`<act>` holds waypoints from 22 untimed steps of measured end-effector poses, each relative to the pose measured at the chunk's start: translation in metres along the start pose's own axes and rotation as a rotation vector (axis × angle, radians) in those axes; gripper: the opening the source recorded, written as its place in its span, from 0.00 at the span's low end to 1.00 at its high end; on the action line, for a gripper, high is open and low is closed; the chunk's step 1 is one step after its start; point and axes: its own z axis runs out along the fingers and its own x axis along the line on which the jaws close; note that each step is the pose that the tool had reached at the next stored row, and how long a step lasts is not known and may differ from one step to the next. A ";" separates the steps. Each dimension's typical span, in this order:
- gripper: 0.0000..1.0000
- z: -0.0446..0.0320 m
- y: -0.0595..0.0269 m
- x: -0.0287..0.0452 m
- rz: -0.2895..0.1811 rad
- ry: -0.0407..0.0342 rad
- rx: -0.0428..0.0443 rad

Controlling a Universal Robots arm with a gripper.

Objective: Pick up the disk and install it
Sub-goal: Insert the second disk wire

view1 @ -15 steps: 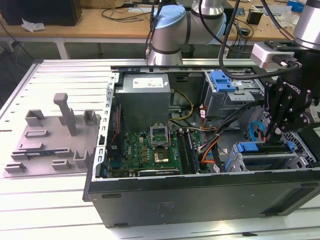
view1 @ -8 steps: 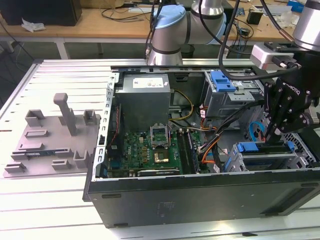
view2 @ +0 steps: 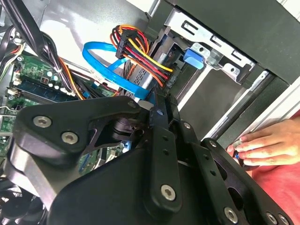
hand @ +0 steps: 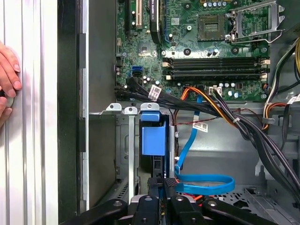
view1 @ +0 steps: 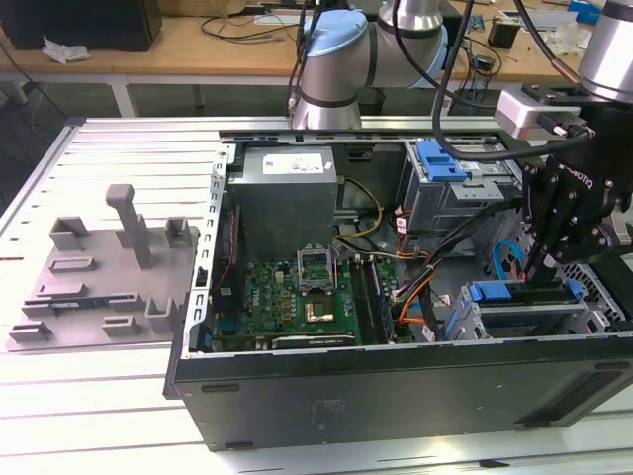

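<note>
The disk (view1: 502, 292) stands on edge in the lower metal drive cage (view1: 524, 322) at the exterior view's right, inside the open computer case, with its blue carrier rail facing up. In the first wrist view the disk (hand: 153, 136) sits straight in the cage slot. My gripper (view1: 542, 269) hangs right over it with its black fingers drawn together, the tips at the disk's upper edge. The gripper (hand: 164, 183) in the first wrist view meets the disk's dark end, and the disk's edge is between the fingers. In the second wrist view the gripper (view2: 161, 101) is closed down to a thin slit.
A blue data cable (hand: 206, 183) and a bundle of coloured power wires (view2: 140, 49) run close beside the cage. The motherboard (view1: 307, 297) fills the case's middle. A second cage with a blue latch (view1: 440, 158) stands behind. A person's hand (hand: 7, 79) rests outside the case wall.
</note>
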 end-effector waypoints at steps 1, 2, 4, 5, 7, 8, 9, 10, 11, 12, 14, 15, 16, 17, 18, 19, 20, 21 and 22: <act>0.16 0.0000 0.0003 0.0000 0.000 0.0000 0.0014; 0.16 0.0001 0.0005 0.0000 0.000 -0.0001 0.0023; 0.16 0.0002 0.0012 -0.0001 0.000 -0.0001 0.0037; 0.16 0.0002 0.0020 -0.0001 -0.001 -0.0002 0.0037; 0.16 0.0002 0.0039 0.0000 -0.001 -0.0001 0.0038; 0.16 0.0002 0.0044 0.0000 -0.001 -0.0001 0.0038; 0.16 0.0002 0.0044 0.0000 -0.001 -0.0001 0.0038; 0.16 0.0002 0.0045 -0.0001 -0.001 -0.0001 0.0038; 0.16 0.0002 0.0045 0.0000 -0.001 -0.0001 0.0038; 0.16 0.0002 0.0045 0.0000 -0.001 -0.0001 0.0039; 0.16 -0.0005 0.0051 0.0000 -0.001 -0.0001 0.0051; 0.16 -0.0011 0.0053 0.0002 0.000 -0.0001 0.0069; 0.16 -0.0022 0.0058 0.0003 0.000 -0.0002 0.0123; 0.16 -0.0025 0.0061 0.0003 0.001 -0.0003 0.0159; 0.16 -0.0026 0.0066 0.0004 0.002 -0.0003 0.0217; 0.16 -0.0026 0.0079 0.0004 0.003 -0.0007 0.0318; 0.16 -0.0026 0.0095 0.0004 0.005 -0.0011 0.0427; 0.16 -0.0026 0.0106 0.0005 0.006 -0.0012 0.0486; 0.16 -0.0026 0.0109 0.0005 0.006 -0.0016 0.0506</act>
